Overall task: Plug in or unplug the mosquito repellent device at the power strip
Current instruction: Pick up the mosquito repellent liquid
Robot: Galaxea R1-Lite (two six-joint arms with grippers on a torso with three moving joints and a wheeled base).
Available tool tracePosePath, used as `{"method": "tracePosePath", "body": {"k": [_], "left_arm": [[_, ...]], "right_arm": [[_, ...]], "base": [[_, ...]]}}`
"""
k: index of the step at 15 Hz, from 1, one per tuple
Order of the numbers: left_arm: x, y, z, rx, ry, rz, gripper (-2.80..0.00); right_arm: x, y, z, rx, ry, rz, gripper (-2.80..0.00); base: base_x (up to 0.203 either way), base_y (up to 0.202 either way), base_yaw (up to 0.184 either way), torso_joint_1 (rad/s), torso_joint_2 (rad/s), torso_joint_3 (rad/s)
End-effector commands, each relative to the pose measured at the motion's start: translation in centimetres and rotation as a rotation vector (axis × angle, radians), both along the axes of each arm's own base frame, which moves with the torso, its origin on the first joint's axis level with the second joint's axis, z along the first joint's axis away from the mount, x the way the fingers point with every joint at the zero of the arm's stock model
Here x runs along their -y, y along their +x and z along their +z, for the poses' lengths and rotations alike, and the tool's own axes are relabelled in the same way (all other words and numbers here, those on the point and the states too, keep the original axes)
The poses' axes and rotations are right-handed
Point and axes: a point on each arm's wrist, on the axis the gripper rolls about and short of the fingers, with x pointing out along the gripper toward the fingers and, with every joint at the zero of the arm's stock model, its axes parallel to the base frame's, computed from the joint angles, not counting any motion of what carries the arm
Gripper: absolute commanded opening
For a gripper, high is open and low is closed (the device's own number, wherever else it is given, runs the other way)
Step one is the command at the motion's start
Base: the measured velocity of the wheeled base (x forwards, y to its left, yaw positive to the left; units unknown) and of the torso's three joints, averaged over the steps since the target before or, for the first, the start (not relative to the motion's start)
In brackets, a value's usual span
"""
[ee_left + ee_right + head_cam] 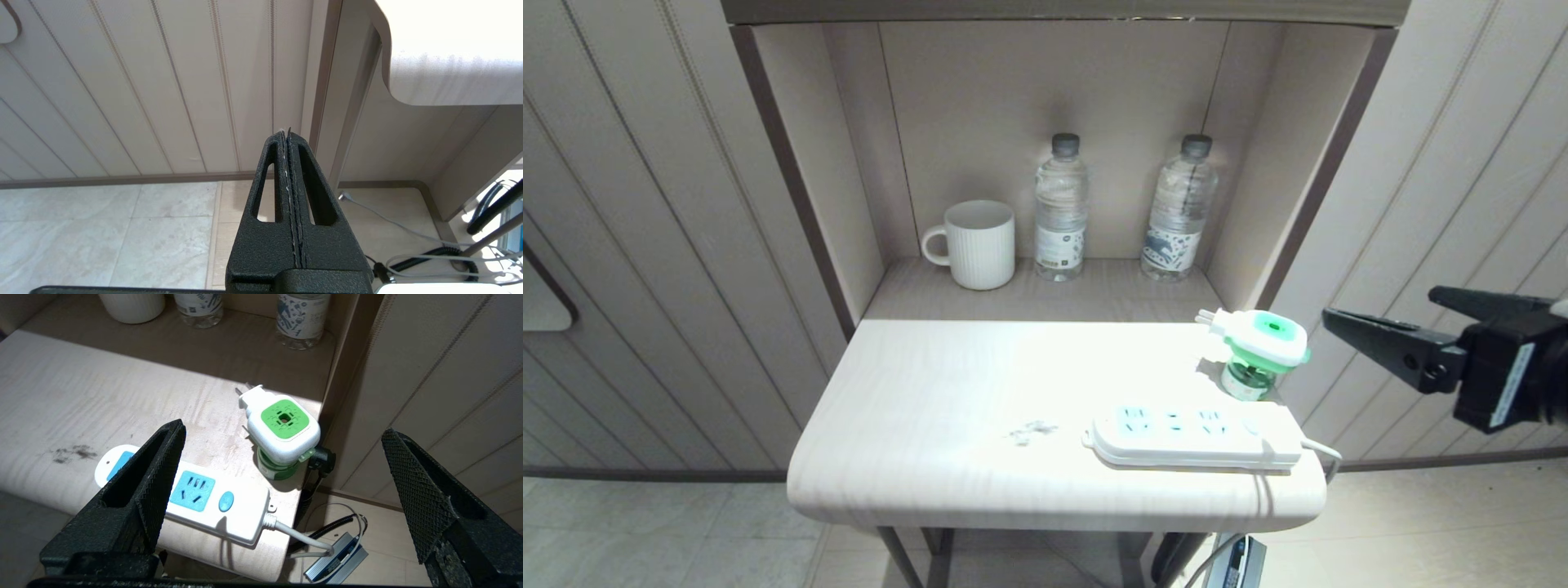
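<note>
Right pincer [1376, 322]: at the right edge of the head frame, level with the bench top, fingers spread wide and holding nothing, tips aimed toward the mosquito repellent device [1262, 349] but well short of it. Left pincer [288, 136]: parked low beside the bench, fingers pressed together, empty. Mosquito repellent device: stands upright on its green bottle at the right rear corner of the bench [947, 408], white body with green top panel, two prongs pointing to the upper left of the frame, free of any socket. Power strip [1196, 435]: flat white, lies just in front of the device near the bench's front edge, blue sockets all vacant, cord trailing off to the right. Progress: device unplugged and not yet grasped; judged that grasping, aligning and inserting all remain.
</note>
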Motion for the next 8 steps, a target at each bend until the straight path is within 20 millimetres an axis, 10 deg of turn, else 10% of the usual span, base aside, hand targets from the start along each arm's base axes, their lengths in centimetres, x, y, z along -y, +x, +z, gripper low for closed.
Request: {"method": "tracePosePath", "body": {"k": [1,8], "left_arm": [[0.0,0.0,0.0,0.0,0.001,0.0,-2.8],[0.0,0.0,0.0,0.0,0.001,0.0,-2.8]], "right_arm": [[-0.7,1.0,0.3,-0.006,-0.014,-0.052,0.0],[1.5,3.4,-0.2,-0.061,0.042,-0.042,0.0]], "base": [[0.0,0.0,0.0,0.0,0.0,0.0],[0.0,0.0,0.0,0.0,0.0,0.0]]}}
